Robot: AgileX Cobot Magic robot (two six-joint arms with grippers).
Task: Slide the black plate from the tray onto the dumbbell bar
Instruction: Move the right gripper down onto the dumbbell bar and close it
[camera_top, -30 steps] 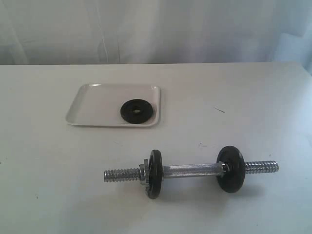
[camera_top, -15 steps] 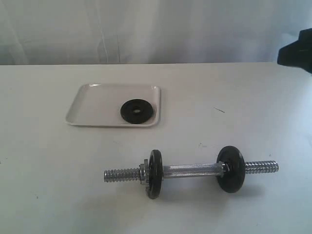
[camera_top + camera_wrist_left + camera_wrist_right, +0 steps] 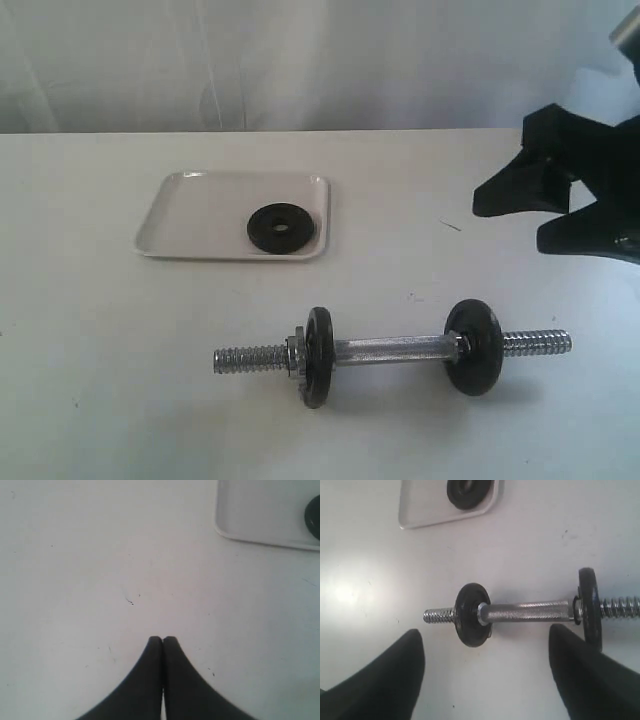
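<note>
Approach seems the step in hand; right claw [image 3: 508, 227] hangs spread and empty near the bar [image 3: 395, 350]; left claw [image 3: 162, 640] is pressed together; plate [image 3: 281, 228] lies flat in the tray [image 3: 190, 215]; next, the dumbbell needs gripping.

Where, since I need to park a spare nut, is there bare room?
Bare table left of the tray and between tray and dumbbell bar; the tray's left half too. Crowded at right, near the open right gripper.

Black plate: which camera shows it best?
Exterior view: the black plate lies whole and unobstructed in the tray, centre hole visible. Right wrist view crops it at the frame edge; left wrist view catches only a sliver.
</note>
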